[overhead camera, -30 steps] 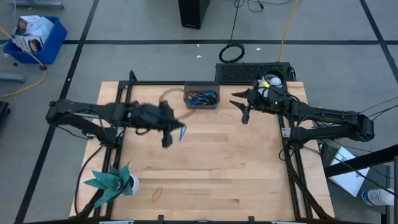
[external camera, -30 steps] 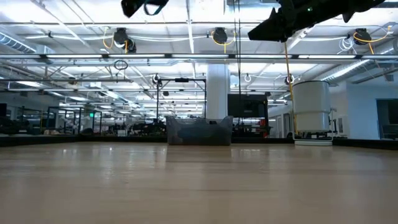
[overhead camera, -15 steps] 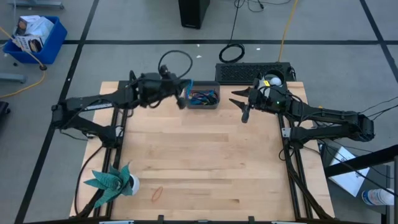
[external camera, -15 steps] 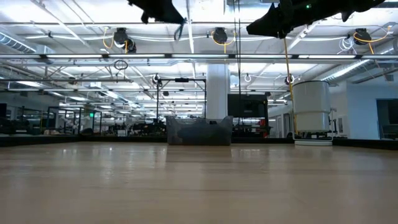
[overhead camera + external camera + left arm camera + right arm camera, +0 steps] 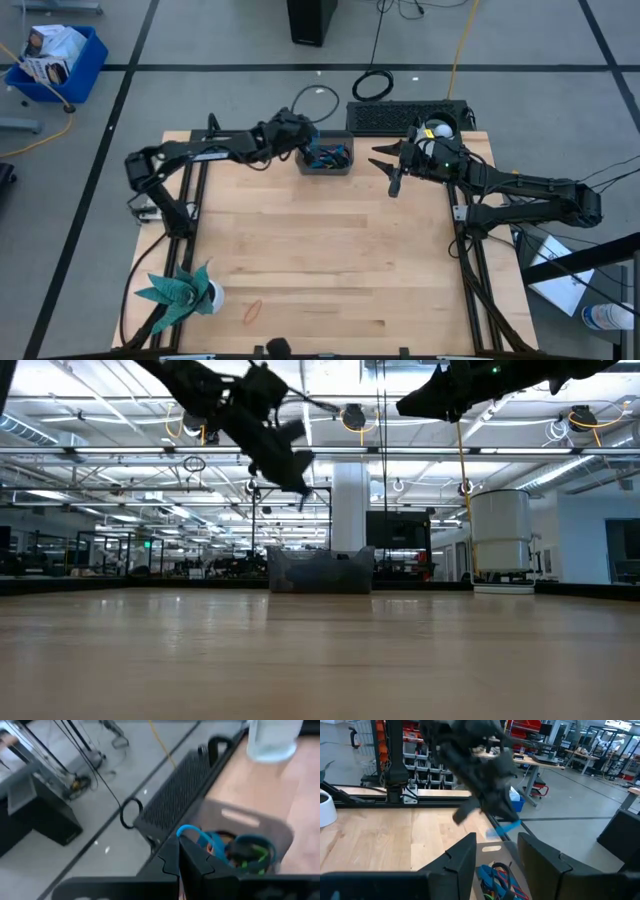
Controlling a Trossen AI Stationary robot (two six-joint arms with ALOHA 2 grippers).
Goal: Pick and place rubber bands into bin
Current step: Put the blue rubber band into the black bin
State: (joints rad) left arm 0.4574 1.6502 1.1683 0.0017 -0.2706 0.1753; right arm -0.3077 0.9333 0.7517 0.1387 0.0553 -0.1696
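My left gripper (image 5: 305,150) is shut on a blue rubber band (image 5: 187,828) and hovers over the left end of the dark grey bin (image 5: 325,168) at the table's far edge. The right wrist view also shows this gripper (image 5: 487,805), with the band (image 5: 502,827) under it. The bin (image 5: 240,817) holds several bands in blue, teal, green and orange (image 5: 240,847). My right gripper (image 5: 386,168) is open and empty, just right of the bin. One orange band (image 5: 253,311) lies flat on the table near the front edge. My left gripper pinches the blue band between its two fingertips (image 5: 172,857). A loop of the band (image 5: 192,830) sticks out past the tips. The fingers slant down from the table's left. The band (image 5: 504,827) is lifted clear, above the bin's left end.
A teal plant in a white pot (image 5: 182,290) stands at the front left corner. A white cylinder (image 5: 436,130) stands at the far right corner. Behind the table are a black mat (image 5: 405,115) and a coiled cable (image 5: 373,85). A blue crate (image 5: 55,60) sits on the floor.
My left gripper has carried the blue band from the table's left middle toward the far edge and right, to the bin. In the low view it has then come down toward the bin. It has stayed shut on the band.
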